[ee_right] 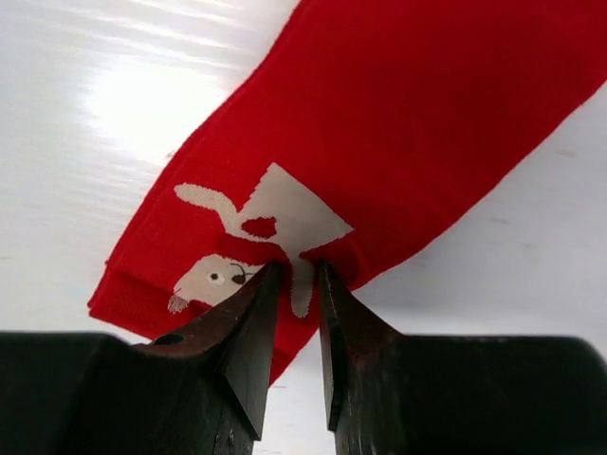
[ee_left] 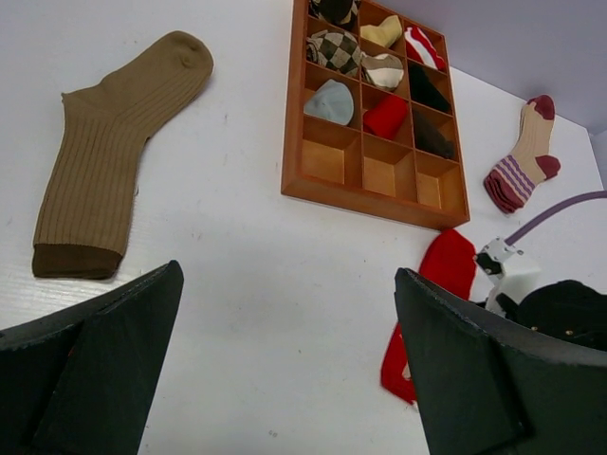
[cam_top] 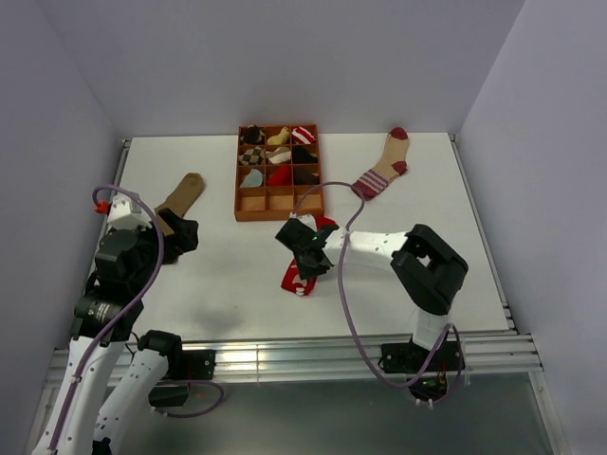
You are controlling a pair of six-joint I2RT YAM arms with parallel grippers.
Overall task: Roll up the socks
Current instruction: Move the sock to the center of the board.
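- The right pincer (ee_right: 299, 270) is down on the red sock (ee_right: 398, 114), a soft fabric one with a white animal figure knitted in. Its jaws are narrowed to a slim gap, and a pinch of the fabric sits between the tips, near what looks like the cuff end.
- The red sock lies flat on the white tabletop (cam_top: 228, 275), near the middle and just in front of the tray. No turn of a roll shows in it yet.
- The left pincer (ee_left: 287, 275) hangs above the tabletop with its jaws spread wide and nothing between them.
- The brown sock (ee_left: 114, 152), plain ribbed fabric with a darker cuff, lies stretched out flat at the left. It is untouched by either pincer and unrolled.
- The striped sock (cam_top: 384, 171), beige with maroon stripes, toe and heel, lies flat at the far right beside the tray, also unrolled.
- The orange-brown wooden tray (ee_left: 370, 204) has a grid of compartments. The farther ones hold small bundles and the nearest row stands bare.
- My reading is that the task is at its very start. None of the three socks is rolled. The first grip is on the red one, and all the rolling is left.
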